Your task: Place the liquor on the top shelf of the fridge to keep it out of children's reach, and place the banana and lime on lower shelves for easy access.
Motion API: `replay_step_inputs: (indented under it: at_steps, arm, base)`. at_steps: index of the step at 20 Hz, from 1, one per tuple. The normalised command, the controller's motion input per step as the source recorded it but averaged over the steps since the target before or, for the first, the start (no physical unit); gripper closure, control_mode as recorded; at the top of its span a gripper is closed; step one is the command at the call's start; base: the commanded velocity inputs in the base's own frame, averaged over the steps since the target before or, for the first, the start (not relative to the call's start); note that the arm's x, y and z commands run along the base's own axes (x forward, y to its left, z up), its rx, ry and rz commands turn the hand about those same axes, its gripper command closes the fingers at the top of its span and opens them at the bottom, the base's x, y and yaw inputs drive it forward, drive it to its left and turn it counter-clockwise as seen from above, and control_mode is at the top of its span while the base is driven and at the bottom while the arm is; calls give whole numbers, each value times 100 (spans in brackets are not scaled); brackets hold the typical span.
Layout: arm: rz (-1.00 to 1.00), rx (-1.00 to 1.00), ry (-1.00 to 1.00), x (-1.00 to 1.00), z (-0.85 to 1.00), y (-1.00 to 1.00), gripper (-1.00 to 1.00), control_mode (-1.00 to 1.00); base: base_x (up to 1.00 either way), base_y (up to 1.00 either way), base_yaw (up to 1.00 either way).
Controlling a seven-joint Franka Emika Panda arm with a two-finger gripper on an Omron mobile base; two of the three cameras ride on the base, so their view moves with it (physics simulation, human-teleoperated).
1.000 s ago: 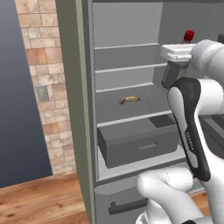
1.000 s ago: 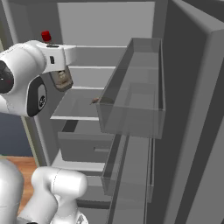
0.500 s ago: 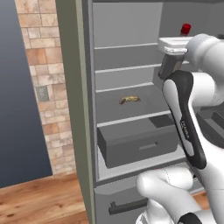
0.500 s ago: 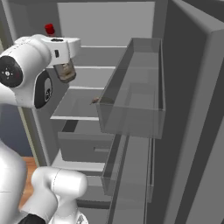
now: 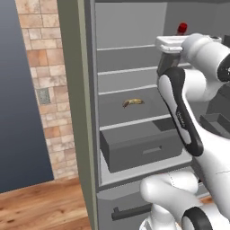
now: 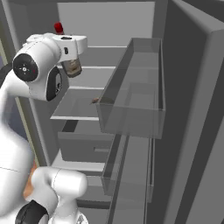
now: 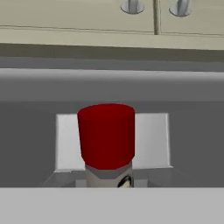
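Note:
My gripper [image 6: 70, 60] is shut on the liquor [image 6: 71, 68], a tall brown bottle. Its red cap [image 5: 182, 28] pokes up above the white hand, and the hand view has it close in front [image 7: 106, 133]. The bottle hangs in front of the open fridge [image 5: 130, 27], about level with the top shelf [image 5: 121, 46]. The banana [image 5: 133, 102] lies on a lower shelf [image 5: 134, 121] and is just visible past the door bin [image 6: 95, 100]. The lime is out of view.
A boxy grey drawer [image 5: 139, 146] juts out under the banana's shelf. The open fridge door stands on the right with a clear door bin [image 6: 131, 105]. A brick wall [image 5: 40, 90] borders the fridge on the left. Olive cabinets [image 7: 109, 17] sit above.
The hand has lifted the liquor higher and carried it a little inward toward the fridge opening. The banana has not moved.

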Motion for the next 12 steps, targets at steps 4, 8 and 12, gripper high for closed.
replay_step_inputs:
  at_steps: [4,8,12]
  arm:
    - [0,0,12,42,2,-2,100,-100]
    - [0,0,9,42,0,0,100,-100]
    - [0,0,1,44,0,0,100,-100]
  base:
    - [0,0,0]
    - [0,0,0]
    - [0,0,0]
